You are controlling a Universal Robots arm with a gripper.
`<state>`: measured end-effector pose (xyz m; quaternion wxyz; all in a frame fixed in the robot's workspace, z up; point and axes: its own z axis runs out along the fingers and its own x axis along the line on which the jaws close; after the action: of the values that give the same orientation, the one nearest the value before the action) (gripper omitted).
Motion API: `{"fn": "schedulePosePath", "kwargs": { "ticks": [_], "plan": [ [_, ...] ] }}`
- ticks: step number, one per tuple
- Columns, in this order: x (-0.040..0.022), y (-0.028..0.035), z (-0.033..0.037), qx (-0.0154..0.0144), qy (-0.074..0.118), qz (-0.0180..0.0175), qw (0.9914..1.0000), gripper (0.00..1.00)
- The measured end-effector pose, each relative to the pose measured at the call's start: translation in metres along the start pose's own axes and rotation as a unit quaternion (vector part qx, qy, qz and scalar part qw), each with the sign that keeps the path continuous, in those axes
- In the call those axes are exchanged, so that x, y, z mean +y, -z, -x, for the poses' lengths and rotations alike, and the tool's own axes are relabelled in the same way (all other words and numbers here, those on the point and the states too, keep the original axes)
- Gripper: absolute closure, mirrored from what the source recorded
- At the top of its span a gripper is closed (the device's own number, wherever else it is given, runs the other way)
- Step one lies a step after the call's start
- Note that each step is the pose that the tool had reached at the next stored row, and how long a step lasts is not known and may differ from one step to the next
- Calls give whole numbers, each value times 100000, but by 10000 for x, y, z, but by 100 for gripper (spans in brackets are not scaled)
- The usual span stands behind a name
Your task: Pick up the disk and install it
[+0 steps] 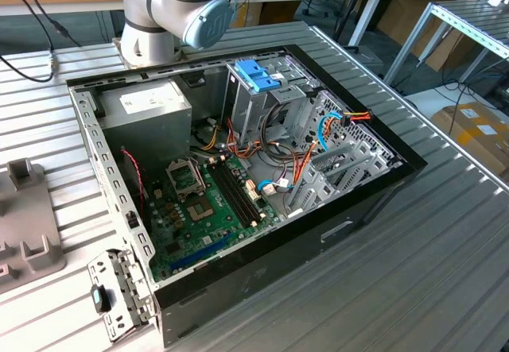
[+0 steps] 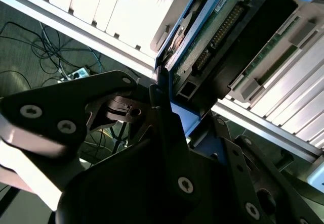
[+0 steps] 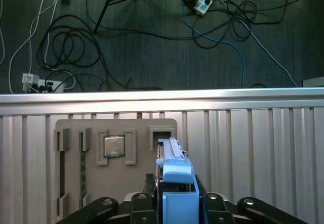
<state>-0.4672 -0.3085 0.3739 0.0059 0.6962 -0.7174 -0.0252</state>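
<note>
I have the gripper (image 3: pixel 174 206) clamped on the disk (image 3: pixel 175 183). In the first wrist view the disk stands on edge between the black fingers, with its blue carrier end nearest the camera and its rail running away from it. In the second wrist view one finger (image 2: pixel 163 107) presses on the blue side rail, and the disk's (image 2: pixel 212 42) green circuit board and connector pins show past it. The disk is clear of the surface.

Just past the disk's far end is a grey holder (image 3: pixel 71 128) on the ribbed counter (image 3: pixel 253 148), with a processor chip (image 3: pixel 114 146) seated in one pocket. Beyond the counter's edge, cables (image 3: pixel 66 42) lie coiled on the floor.

In the exterior view the open computer case (image 1: pixel 318 245) lies on the counter. Its motherboard (image 1: pixel 203 201) is nearest the camera, and the drive cage (image 1: pixel 254 110) with its blue clip (image 1: pixel 258 75) is further back. The arm's base (image 1: pixel 171 10) stands at twelve o'clock of the case. The grey holder sits at nine o'clock, at the exterior view's left.
</note>
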Motion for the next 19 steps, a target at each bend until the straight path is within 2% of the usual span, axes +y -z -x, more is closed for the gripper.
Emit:
{"fn": "schedulePosePath", "kwargs": {
  "ticks": [19],
  "plan": [
    [6, 120, 3, -1, 0, -4, 100000, 63]
  ]
}}
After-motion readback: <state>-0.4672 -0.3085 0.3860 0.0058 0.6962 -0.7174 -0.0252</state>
